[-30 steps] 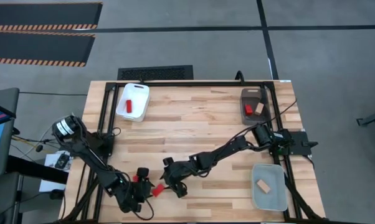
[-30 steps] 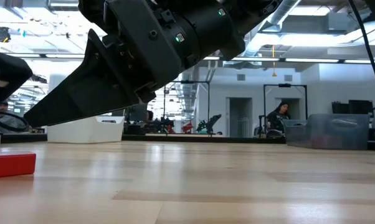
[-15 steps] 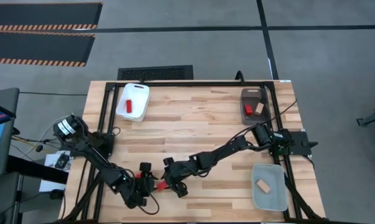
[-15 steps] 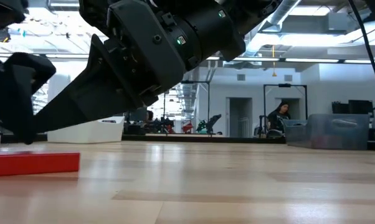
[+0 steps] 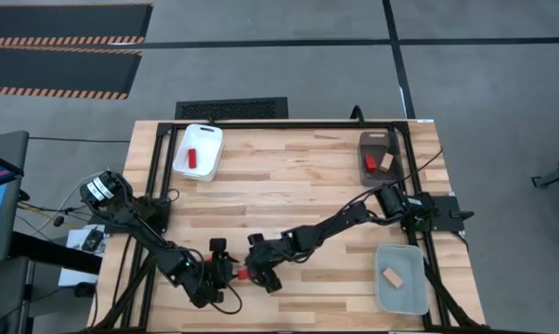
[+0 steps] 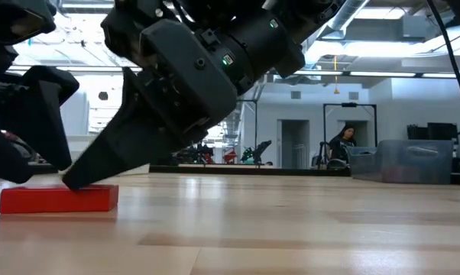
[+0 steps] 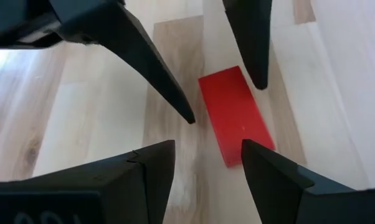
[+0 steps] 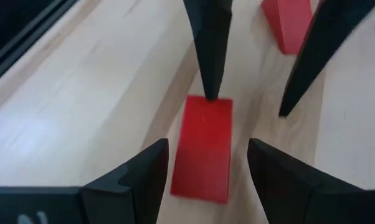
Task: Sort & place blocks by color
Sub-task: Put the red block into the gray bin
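Grippers meet near the table's front edge — the left gripper point(image 5: 226, 270) and the right gripper point(image 5: 253, 273) face each other over a red block point(image 6: 58, 198) lying flat on the wooden table point(image 5: 298, 195). Both have their fingers spread apart, holding nothing; the fingers point(image 6: 100, 164) of the right gripper are on either side of the block. Another red block point(image 8: 288, 22) lies just beyond — its resting place unclear.

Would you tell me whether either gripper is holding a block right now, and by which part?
Nothing is held. The red block lies flat on the table, with the open left gripper and open right gripper both around it.
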Robot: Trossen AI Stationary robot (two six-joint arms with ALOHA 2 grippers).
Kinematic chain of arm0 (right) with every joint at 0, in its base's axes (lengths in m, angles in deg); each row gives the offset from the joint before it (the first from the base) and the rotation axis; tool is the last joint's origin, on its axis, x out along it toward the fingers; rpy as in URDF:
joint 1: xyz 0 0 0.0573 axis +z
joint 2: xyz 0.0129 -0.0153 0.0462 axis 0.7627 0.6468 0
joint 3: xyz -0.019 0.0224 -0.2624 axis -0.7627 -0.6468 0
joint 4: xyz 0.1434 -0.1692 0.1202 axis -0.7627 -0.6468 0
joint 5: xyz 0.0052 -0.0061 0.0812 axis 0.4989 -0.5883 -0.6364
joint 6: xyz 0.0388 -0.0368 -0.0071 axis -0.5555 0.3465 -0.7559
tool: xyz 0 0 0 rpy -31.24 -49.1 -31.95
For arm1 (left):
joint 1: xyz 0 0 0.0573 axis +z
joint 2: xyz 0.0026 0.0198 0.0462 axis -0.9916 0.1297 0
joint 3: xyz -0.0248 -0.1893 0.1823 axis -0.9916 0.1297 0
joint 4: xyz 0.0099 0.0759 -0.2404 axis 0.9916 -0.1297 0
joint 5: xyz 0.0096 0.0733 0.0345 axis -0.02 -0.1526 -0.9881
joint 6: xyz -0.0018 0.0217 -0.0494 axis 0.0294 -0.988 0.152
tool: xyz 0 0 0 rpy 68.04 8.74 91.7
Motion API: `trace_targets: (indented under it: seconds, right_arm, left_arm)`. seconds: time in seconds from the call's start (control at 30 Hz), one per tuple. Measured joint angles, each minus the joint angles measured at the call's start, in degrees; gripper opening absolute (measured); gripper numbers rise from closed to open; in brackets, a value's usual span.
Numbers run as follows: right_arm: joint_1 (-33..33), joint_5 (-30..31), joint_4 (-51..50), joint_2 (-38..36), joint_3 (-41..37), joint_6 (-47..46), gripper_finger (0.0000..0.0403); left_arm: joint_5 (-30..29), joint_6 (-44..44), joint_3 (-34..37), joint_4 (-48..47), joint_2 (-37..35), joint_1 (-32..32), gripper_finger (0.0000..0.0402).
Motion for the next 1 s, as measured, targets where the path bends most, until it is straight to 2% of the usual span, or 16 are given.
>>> trace_targets:
  seconds: [0.23,0.4,0.7,0.9,1.0]
  right_arm:
    - [0.1,0.2,-3.7,0.0,0.0,-2.7,0.0244]
    - [0.2,2.7,-5.0,0.0,0.0,-3.1,0.0234]
    - [-0.1,3.6,-5.8,-0.2,0.1,-3.8,0.0107]
    - [-0.5,3.5,-6.5,-0.4,0.1,-3.8,0.0107]
    - [-0.6,3.5,-8.2,-1.0,0.0,-3.8,0.0122]
  left_arm:
    - [0.1,0.0,0.0,0.0,0.0,0.0,0.0173]
    - [0.2,0.1,0.0,0.0,0.0,0.0,0.0173]
    - [-1.5,-0.9,-1.2,-0.2,0.0,0.0,0.0173]
    - [-3.4,-4.3,-3.3,-1.5,0.0,0.0,0.0173]
    - [-3.7,-3.1,-4.2,-5.5,0.0,0.0,0.0173]
